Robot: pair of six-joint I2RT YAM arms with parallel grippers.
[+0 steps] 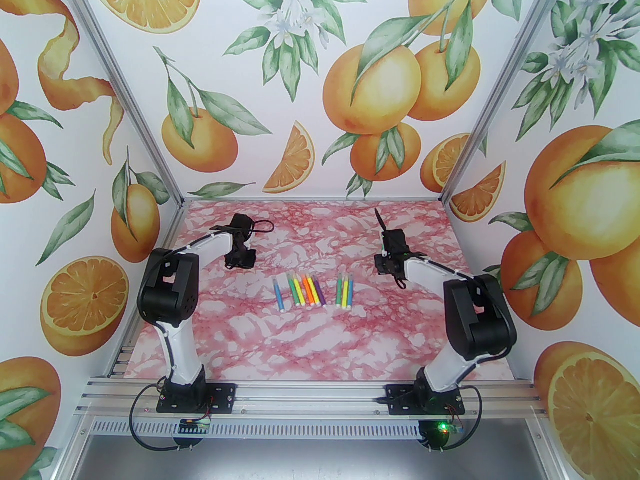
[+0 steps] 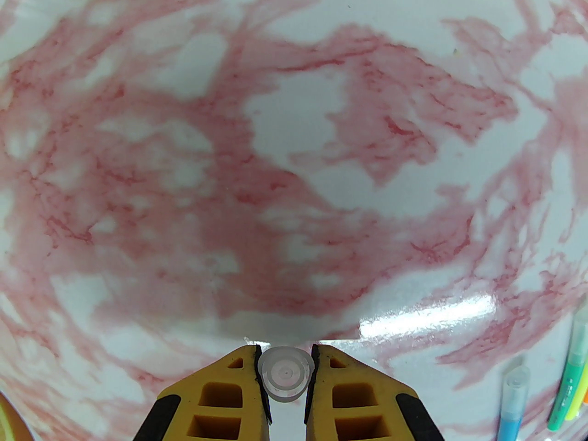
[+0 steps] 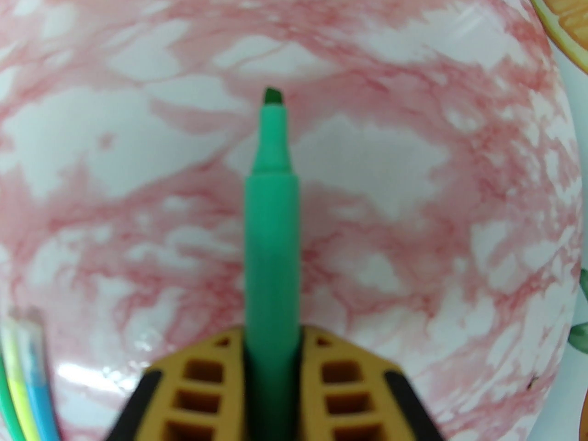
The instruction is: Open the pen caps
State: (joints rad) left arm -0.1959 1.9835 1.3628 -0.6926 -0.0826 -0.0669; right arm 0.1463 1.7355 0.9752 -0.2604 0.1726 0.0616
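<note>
Clear plastic pen cap (image 2: 285,377) sits clamped in the left gripper (image 2: 285,355). At centre, the other pens (image 1: 310,290) lie in a row on the table (image 1: 320,348). The right gripper (image 3: 272,338) clamps the green pen (image 3: 271,228), tip bared. Cap separation appears done; the next move calls for releasing both parts clear of the row.

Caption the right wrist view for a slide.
Right gripper holds an uncapped green pen over the pink marbled table; more pens lie lower left.

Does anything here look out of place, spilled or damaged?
Nothing stands out. The green felt-tip marker in the right gripper has its tip bare, and a clear plastic cap sits in the left gripper; the other markers lie in tidy rows.
</note>
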